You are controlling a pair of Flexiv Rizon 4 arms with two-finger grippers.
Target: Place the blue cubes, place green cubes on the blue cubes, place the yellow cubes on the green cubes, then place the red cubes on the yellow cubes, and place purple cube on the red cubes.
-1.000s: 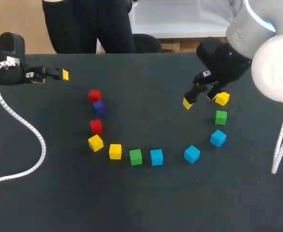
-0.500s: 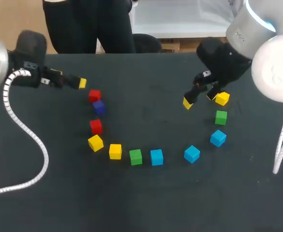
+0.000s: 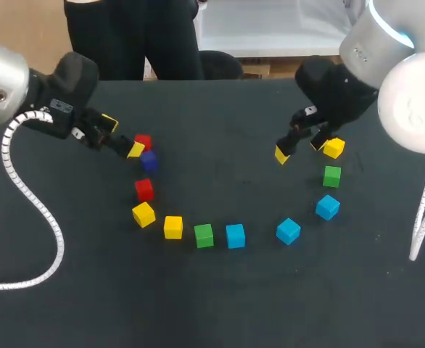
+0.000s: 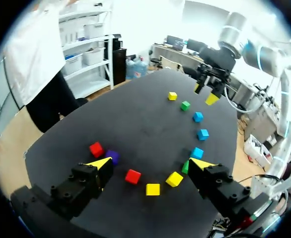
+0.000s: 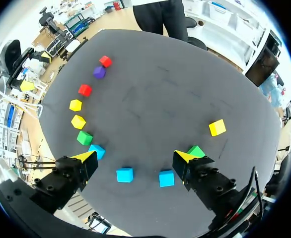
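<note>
**Cubes in a loose arc, none stacked; both grippers wide and empty**

Eleven cubes lie singly on the black table (image 3: 220,304), in a U-shaped arc.

- Three blue ones sit along the near side: the left blue cube (image 3: 235,235), the middle blue cube (image 3: 288,230) and the right blue cube (image 3: 327,206).
- The left green cube (image 3: 204,235) is just beside the left blue cube.
- Up the left side come the first yellow cube (image 3: 172,227), the second yellow cube (image 3: 143,214) and the lower red cube (image 3: 144,190). After them are the purple cube (image 3: 149,160) and the upper red cube (image 3: 143,142), close together.
- On the right side, the right green cube (image 3: 331,175) lies beyond the right blue cube. The right yellow cube (image 3: 333,148) lies beyond that.

The left gripper (image 3: 122,136) hovers by the upper red cube, with one yellow tip close to the purple cube. Its fingers are spread wide with nothing between them. In the left wrist view, the lower red cube and both left yellow cubes lie ahead, between the fingers.

The right gripper (image 3: 299,148) hangs just beside the right yellow cube, also wide apart and empty. In the right wrist view, the three blue cubes lie ahead of it.
</note>
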